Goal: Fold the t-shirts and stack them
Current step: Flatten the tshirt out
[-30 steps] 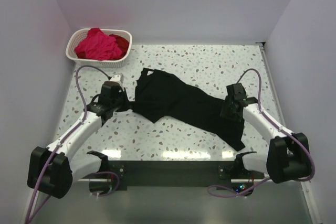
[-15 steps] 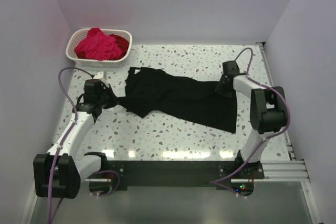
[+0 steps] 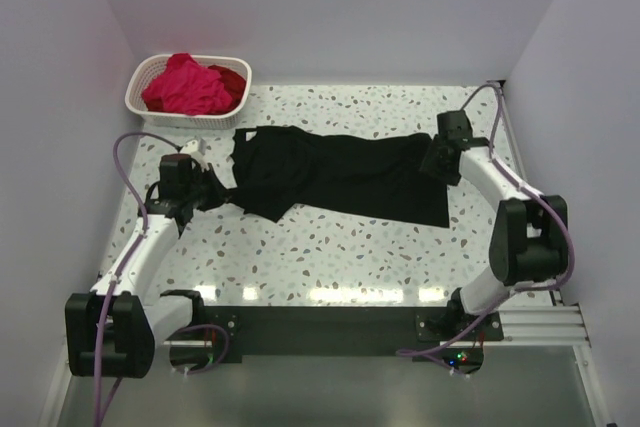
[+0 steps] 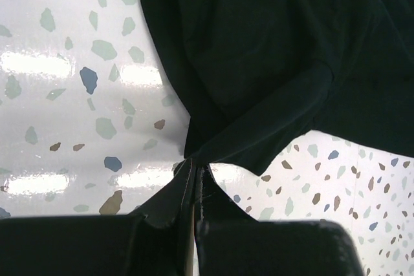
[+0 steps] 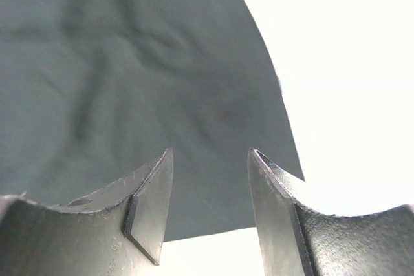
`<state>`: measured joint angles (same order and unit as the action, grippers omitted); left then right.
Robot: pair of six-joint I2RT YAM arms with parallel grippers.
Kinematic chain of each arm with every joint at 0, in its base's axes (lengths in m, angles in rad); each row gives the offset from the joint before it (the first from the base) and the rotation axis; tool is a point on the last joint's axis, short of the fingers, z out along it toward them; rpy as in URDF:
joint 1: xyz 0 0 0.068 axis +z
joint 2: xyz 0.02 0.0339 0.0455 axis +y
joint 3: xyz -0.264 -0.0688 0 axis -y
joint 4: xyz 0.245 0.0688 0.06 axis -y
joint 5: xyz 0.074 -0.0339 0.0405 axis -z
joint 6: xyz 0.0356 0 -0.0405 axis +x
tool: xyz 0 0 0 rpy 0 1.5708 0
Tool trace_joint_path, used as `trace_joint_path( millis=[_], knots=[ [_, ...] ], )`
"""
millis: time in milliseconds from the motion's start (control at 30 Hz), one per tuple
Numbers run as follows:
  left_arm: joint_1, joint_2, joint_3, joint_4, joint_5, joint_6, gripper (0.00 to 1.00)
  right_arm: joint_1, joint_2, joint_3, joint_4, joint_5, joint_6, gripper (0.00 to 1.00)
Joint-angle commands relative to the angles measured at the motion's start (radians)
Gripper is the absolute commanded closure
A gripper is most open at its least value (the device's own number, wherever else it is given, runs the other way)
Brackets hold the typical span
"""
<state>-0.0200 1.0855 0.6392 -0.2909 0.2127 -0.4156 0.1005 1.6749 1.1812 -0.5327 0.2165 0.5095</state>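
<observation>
The large black t-shirt [image 3: 340,177] lies stretched out across the middle of the table. It also shows in the left wrist view [image 4: 259,50] and in the right wrist view [image 5: 129,63]. My left gripper [image 3: 210,191] is shut on a pinched edge of the shirt at its left end; the left wrist view shows that grip [image 4: 194,182]. My right gripper [image 3: 437,164] is at the shirt's right end. The right wrist view shows it [image 5: 210,189] open, just above the cloth's edge and holding nothing. A magenta-pink shirt [image 3: 185,87] and a deep red shirt [image 3: 233,80] lie bunched in the basket.
The white lattice basket [image 3: 150,109] stands at the back left corner. The speckled table [image 3: 330,257] is walled on the left, back and right. The arm bases and a black rail [image 3: 320,322] run along the near edge.
The shirt's right end has been carried from the near right to the far right, and the shirt now lies stretched straight. My left gripper has pulled its end leftward.
</observation>
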Motion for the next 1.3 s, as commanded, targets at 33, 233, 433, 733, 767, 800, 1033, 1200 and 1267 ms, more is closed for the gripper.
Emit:
trace_joint_path(
  millis=[33, 233, 433, 733, 767, 800, 1033, 1200, 1267],
  knots=[
    [0.008, -0.007, -0.009, 0.061, 0.042, 0.005, 1.00, -0.042, -0.132, -0.158, -0.090, 0.069, -0.008, 0.47],
    [0.008, -0.024, -0.010, 0.056, 0.025, 0.008, 1.00, -0.097, -0.164, -0.275, -0.053, 0.003, -0.002, 0.48],
    [0.008, -0.030, -0.010, 0.050, 0.011, 0.009, 1.00, -0.099, -0.135, -0.319, -0.004, -0.049, 0.015, 0.49],
    [0.008, -0.032, -0.009, 0.053, 0.008, 0.009, 1.00, -0.099, -0.098, -0.361, 0.010, -0.052, 0.037, 0.49],
    [0.009, -0.032, -0.010, 0.055, 0.008, 0.009, 1.00, -0.099, -0.095, -0.364, 0.010, -0.051, 0.040, 0.50],
    [0.009, -0.030, -0.009, 0.055, 0.010, 0.009, 1.00, -0.099, -0.093, -0.371, 0.007, -0.051, 0.041, 0.50],
    [0.009, -0.029, -0.009, 0.055, 0.010, 0.009, 1.00, -0.097, -0.099, -0.373, -0.033, -0.010, 0.035, 0.50],
    [0.008, -0.029, -0.010, 0.055, 0.010, 0.011, 1.00, -0.097, -0.141, -0.368, -0.062, 0.007, 0.031, 0.46],
    [0.009, -0.029, -0.007, 0.055, 0.010, 0.011, 1.00, -0.099, -0.149, -0.368, -0.067, 0.004, 0.031, 0.46]
  ],
)
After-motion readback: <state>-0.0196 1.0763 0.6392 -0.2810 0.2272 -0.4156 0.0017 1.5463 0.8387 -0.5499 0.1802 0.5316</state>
